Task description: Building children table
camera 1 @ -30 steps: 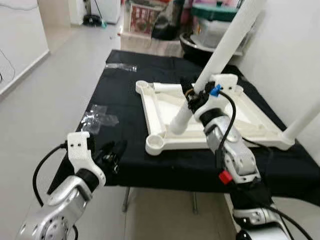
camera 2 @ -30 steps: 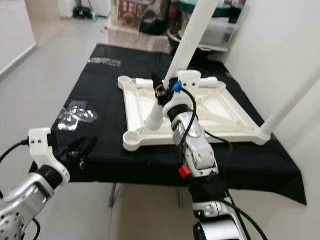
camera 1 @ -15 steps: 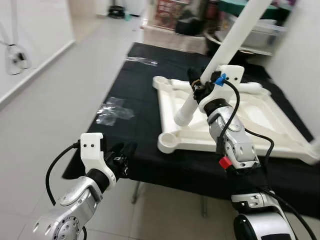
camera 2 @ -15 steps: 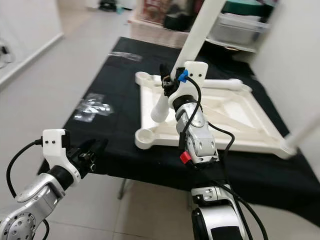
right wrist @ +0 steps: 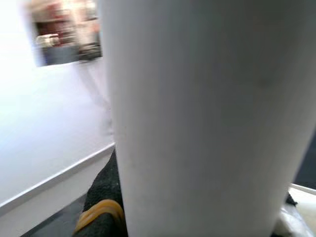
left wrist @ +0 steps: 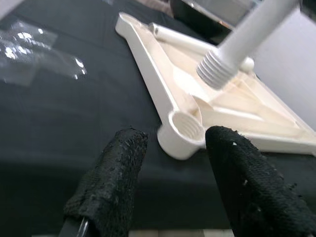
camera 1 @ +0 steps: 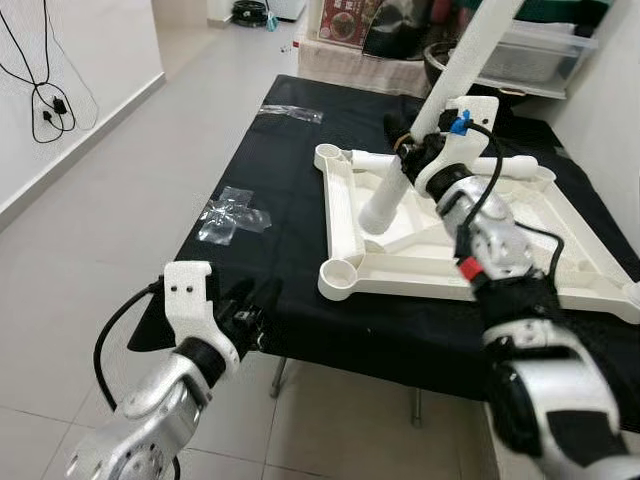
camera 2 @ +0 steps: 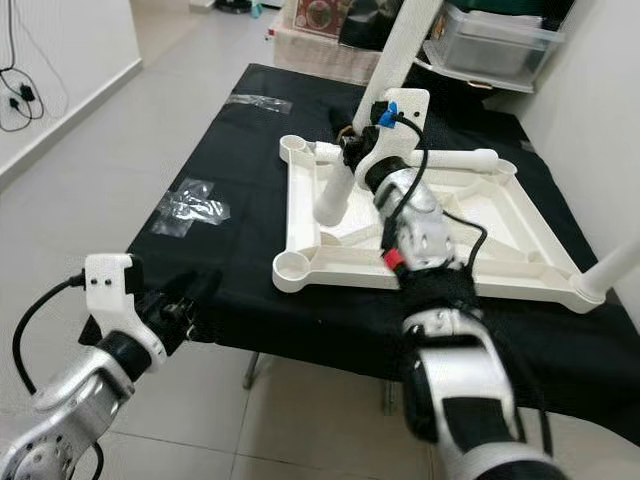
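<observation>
A white tabletop [camera 1: 455,262] lies upside down on the black-draped table [camera 1: 270,170]. My right gripper [camera 1: 412,152] is shut on a white leg [camera 2: 335,195], which it holds tilted. The leg's threaded end [left wrist: 217,69] hangs just above the tabletop's left rail, short of the empty near-left corner socket [camera 1: 340,272]. Up close, the leg [right wrist: 197,123] fills the right wrist view. My left gripper [left wrist: 176,136] is open and empty, low at the table's front edge and facing that socket [left wrist: 185,129]. A second leg [camera 1: 505,165] lies along the far rail. Another leg [camera 2: 612,270] stands in the near-right corner.
Crumpled clear plastic [camera 1: 232,213] lies on the cloth left of the tabletop, with more plastic [camera 1: 292,113] at the far corner. Bins and boxes [camera 1: 540,50] crowd behind the table. A white wall runs along the right. Tiled floor [camera 1: 100,200] lies to the left, and cables [camera 1: 45,90] hang on the wall.
The whole picture has shifted as the camera moved. My right gripper still holds the leg tilted over the left rail, and my left gripper stays open at the front edge.
</observation>
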Available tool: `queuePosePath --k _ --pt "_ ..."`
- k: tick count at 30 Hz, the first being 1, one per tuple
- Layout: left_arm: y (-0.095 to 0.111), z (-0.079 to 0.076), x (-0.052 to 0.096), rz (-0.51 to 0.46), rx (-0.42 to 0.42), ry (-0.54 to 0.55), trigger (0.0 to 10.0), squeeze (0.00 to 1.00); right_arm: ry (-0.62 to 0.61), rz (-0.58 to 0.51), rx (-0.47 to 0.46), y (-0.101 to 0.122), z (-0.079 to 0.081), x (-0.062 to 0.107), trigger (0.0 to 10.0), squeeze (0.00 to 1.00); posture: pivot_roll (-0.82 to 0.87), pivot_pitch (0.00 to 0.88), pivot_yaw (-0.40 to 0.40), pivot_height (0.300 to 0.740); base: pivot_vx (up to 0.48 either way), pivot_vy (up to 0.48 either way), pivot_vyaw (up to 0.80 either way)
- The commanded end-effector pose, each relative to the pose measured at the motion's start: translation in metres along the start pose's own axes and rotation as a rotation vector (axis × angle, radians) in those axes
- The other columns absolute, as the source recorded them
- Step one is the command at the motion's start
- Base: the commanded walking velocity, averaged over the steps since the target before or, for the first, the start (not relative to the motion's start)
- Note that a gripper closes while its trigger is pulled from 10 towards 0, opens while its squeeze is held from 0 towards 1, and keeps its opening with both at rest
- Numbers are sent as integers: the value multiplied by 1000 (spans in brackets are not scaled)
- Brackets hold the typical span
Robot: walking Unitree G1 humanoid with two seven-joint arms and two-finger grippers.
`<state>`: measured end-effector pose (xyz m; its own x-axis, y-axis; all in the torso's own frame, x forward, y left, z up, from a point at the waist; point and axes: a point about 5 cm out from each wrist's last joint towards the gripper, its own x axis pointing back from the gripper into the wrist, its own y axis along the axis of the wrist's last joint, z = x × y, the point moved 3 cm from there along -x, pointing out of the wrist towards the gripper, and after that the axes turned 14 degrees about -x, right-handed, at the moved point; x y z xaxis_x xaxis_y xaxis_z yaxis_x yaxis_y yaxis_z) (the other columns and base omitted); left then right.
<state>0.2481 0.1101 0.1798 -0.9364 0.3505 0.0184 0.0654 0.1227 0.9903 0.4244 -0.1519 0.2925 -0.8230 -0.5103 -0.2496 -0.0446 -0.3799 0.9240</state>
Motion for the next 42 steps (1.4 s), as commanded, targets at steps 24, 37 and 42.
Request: queuePosePath --k 24,37,42 --pt "-7 -28 22 60 19 -87 10000 0 642 255 44 -24 49 4 10000 0 141 208 -117 740 0 0 0" --pt "-6 -28 23 67 8 -82 10000 0 692 319 111 -30 51 6 10000 0 146 215 -119 740 0 0 0" --pt "-6 -27 23 72 2 -78 10000 0 759 360 120 -36 57 7 10000 0 146 220 -121 740 0 0 0"
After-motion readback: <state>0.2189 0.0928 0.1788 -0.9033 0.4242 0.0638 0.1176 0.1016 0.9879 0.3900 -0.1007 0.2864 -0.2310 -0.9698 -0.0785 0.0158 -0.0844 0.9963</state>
